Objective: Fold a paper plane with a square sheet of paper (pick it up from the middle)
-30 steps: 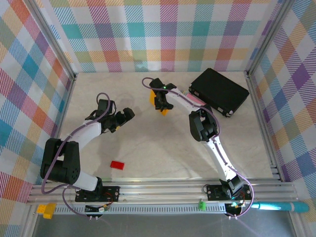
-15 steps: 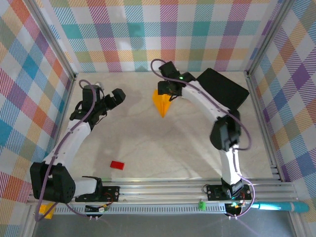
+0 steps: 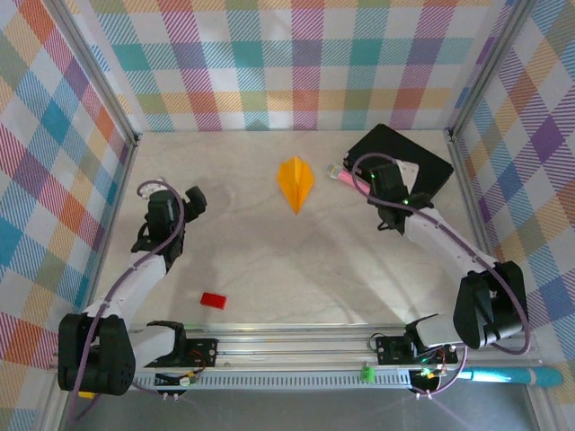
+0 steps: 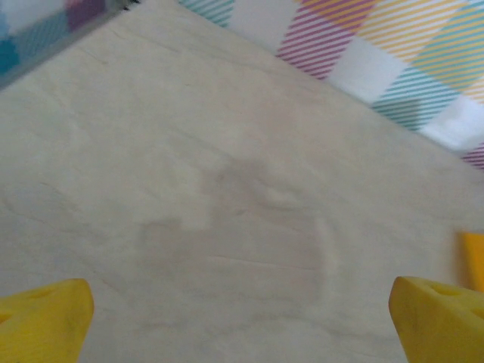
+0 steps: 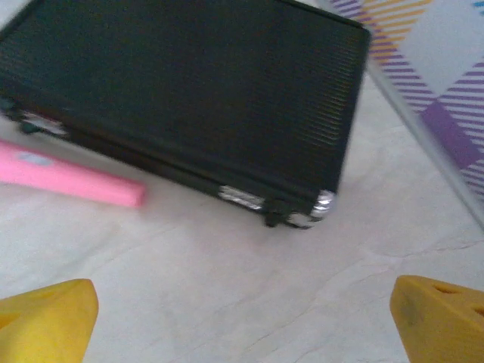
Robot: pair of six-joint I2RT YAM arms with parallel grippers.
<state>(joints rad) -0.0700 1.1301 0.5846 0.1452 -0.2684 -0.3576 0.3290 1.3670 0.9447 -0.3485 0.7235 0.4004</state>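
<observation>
While left gripper (image 4: 242, 318) and right gripper (image 5: 242, 318) gape empty, paper plane (image 3: 296, 182), orange-yellow pointed dart with centre crease, lies flat on marbled table (image 3: 296, 260) between them. Ahead of right gripper: ribbed black box (image 5: 189, 91), smooth pink stick (image 5: 68, 180).

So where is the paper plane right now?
In the top external view the paper plane lies flat on the table, roughly centred toward its far edge, with the pink stick and black box to its right.
</observation>
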